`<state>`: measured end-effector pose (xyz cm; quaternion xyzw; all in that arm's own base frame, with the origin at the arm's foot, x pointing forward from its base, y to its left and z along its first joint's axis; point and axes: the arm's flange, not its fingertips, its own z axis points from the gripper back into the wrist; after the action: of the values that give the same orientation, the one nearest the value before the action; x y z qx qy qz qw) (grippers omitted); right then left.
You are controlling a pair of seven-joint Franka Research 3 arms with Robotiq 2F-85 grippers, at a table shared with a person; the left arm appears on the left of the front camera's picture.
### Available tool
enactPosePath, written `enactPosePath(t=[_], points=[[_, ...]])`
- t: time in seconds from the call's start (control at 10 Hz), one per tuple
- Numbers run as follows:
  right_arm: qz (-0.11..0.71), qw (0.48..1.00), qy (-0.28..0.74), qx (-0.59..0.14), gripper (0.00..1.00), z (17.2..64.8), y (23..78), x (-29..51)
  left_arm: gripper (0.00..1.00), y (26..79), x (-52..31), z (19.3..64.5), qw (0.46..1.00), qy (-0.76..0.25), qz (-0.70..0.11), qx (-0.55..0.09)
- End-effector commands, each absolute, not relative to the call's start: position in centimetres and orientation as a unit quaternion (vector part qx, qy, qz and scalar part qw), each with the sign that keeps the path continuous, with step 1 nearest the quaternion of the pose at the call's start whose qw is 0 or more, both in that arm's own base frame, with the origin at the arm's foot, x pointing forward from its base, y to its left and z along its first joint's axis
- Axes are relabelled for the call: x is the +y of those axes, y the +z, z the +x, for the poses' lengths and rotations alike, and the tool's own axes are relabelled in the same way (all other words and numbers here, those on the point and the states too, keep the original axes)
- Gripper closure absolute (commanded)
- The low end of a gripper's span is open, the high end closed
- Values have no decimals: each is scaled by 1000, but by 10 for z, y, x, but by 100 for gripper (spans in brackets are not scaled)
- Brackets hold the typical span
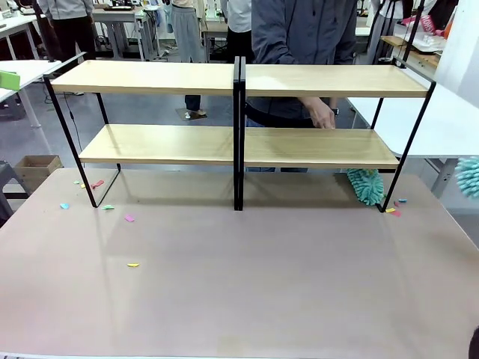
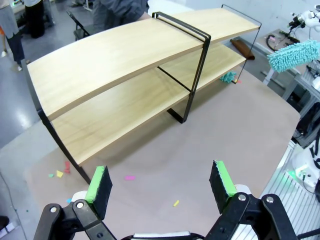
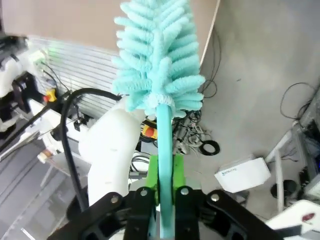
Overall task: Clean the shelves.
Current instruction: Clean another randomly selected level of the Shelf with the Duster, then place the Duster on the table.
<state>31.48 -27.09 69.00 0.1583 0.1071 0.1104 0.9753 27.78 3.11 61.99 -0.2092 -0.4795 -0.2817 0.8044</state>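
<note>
While the right gripper (image 3: 166, 200) has its jaws clamped on the duster (image 3: 157, 65) beside the shelves (image 1: 239, 81) and the left gripper (image 2: 162, 182) jaws stand apart, a swing may hit the person's hand (image 1: 320, 114).

I see open beige tabletop (image 1: 247, 284) before the two-tier wooden rack (image 1: 165, 78); the person's hand (image 1: 322, 114) and black centre post (image 1: 238, 134) block the right lower board.

Shelves (image 1: 239, 146) across the far half of the tabletop (image 1: 247, 292), person's hand (image 1: 322, 114) over the lower right board, a duster (image 1: 365, 185) under that board, paper scraps (image 1: 112, 209) before the left end, more scraps (image 1: 395, 206) by the right foot
</note>
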Motion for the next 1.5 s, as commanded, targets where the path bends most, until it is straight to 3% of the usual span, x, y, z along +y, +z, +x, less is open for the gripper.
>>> enactPosePath(t=[0.0,0.2,0.3,1.4], points=[[159,981,68,86,87,318,718,-272,0,620,31,279,802,-283,-214,-481],[144,988,30,53,87,314,725,-264,0,620,31,279,802,-283,-214,-481],[151,982,77,87,87,311,709,-281,0,620,31,279,802,-283,-214,-481],[151,982,77,87,87,311,709,-281,0,620,31,279,802,-283,-214,-481]])
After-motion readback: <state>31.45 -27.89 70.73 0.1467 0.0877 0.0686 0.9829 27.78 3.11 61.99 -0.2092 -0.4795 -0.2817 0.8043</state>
